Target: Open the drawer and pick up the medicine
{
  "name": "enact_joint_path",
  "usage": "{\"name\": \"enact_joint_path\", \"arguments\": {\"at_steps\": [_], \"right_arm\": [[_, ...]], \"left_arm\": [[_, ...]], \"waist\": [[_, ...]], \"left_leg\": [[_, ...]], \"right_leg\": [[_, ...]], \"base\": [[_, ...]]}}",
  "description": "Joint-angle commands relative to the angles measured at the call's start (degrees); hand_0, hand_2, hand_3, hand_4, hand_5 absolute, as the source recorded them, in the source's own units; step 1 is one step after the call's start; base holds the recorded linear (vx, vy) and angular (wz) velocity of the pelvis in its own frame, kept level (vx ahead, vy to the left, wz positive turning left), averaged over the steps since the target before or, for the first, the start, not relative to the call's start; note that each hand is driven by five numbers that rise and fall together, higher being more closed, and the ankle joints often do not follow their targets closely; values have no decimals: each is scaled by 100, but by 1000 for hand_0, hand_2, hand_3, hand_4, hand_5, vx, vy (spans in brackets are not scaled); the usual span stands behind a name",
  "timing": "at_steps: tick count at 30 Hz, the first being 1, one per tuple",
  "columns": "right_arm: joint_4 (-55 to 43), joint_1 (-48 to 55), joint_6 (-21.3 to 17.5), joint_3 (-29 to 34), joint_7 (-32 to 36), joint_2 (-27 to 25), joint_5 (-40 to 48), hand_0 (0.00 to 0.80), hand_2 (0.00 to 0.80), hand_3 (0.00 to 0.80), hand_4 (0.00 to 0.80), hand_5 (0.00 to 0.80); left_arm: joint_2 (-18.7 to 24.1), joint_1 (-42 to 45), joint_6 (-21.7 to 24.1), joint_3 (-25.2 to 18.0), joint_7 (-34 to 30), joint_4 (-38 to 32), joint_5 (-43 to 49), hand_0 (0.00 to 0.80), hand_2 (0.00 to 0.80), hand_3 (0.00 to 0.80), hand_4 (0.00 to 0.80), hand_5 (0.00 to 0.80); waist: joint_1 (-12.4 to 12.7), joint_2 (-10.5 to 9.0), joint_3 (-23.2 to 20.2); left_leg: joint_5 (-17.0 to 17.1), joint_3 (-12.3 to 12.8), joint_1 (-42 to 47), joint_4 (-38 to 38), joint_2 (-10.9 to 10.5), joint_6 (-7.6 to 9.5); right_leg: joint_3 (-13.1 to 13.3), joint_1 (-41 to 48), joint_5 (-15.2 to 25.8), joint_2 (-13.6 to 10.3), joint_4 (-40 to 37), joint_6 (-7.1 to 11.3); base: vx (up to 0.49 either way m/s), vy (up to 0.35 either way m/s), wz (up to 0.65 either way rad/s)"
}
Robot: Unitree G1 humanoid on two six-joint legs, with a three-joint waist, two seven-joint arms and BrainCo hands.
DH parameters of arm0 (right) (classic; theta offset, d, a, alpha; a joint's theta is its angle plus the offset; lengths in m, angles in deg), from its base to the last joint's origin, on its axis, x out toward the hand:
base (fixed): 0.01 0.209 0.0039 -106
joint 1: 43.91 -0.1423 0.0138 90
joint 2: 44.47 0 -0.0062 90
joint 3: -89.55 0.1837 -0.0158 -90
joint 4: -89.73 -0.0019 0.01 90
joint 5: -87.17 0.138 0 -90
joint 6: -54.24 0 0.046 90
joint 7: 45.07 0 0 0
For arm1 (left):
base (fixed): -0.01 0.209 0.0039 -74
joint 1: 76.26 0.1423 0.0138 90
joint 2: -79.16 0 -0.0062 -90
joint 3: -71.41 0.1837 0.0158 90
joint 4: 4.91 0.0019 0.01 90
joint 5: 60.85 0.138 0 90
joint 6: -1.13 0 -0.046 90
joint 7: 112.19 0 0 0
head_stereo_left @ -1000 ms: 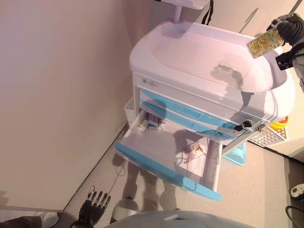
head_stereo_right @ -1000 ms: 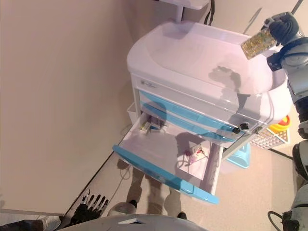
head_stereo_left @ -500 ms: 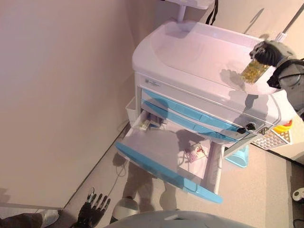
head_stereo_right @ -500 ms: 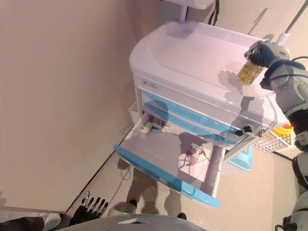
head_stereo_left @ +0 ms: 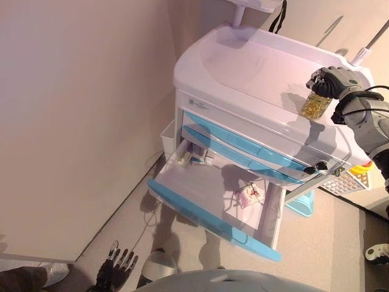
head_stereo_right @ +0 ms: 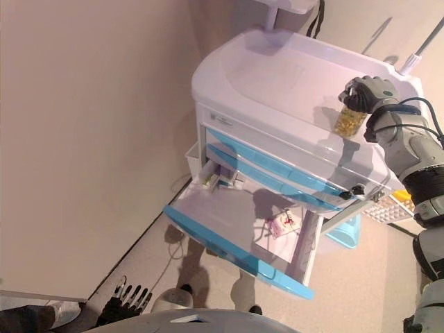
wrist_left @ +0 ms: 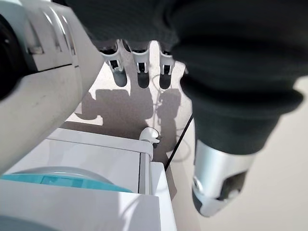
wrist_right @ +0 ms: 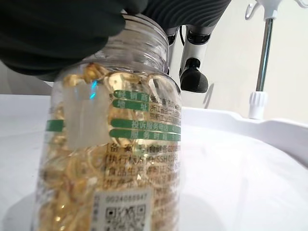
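A white medical cart (head_stereo_left: pixel 255 67) with blue drawer fronts stands by the wall. Its bottom drawer (head_stereo_left: pixel 213 194) is pulled out and holds a small packet (head_stereo_left: pixel 250 194) and small boxes at the back left (head_stereo_left: pixel 194 159). My right hand (head_stereo_left: pixel 331 79) is shut on the top of a clear bottle of yellow capsules (head_stereo_left: pixel 315 104), upright just over the right part of the cart's top. The bottle fills the right wrist view (wrist_right: pixel 110 159). My left hand (head_stereo_left: pixel 115 271) hangs low by the floor with straight fingers (wrist_left: pixel 139 67), empty.
A beige wall runs along the left. A white bin (head_stereo_left: pixel 167 137) hangs on the cart's left side. A light blue bin stands on the floor to the right and a white grid basket hangs on the cart's right side. A pole (head_stereo_left: pixel 371 42) rises behind the cart.
My right hand has brought the bottle down and leftward from above the cart's right edge and turned it upright just over the top. The camera has shifted slightly.
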Motion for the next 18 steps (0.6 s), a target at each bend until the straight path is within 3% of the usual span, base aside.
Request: {"name": "enact_joint_path", "arguments": {"at_steps": [1, 18], "right_arm": [[-275, -47, 72, -284, -209, 13, -157, 800, 800, 800, 800, 800], [106, -55, 515, -21, -1023, 22, -122, 800, 800, 800, 800, 800]], "left_arm": [[192, 56, -111, 18, -31, -211, 71, 0, 0, 0, 0, 0], [164, 69, -122, 65, -8, -198, 8, 0, 0, 0, 0, 0]], "waist": [[207, 127, -169], [175, 227, -247]], "left_leg": [[-82, -227, -365, 121, -90, 180], [-89, -201, -299, 100, -90, 174]], "right_leg": [[-103, -4, -456, -97, 729, 321], [-49, 17, -442, -105, 707, 338]], "base": [[0, 0, 0], [0, 0, 0]]}}
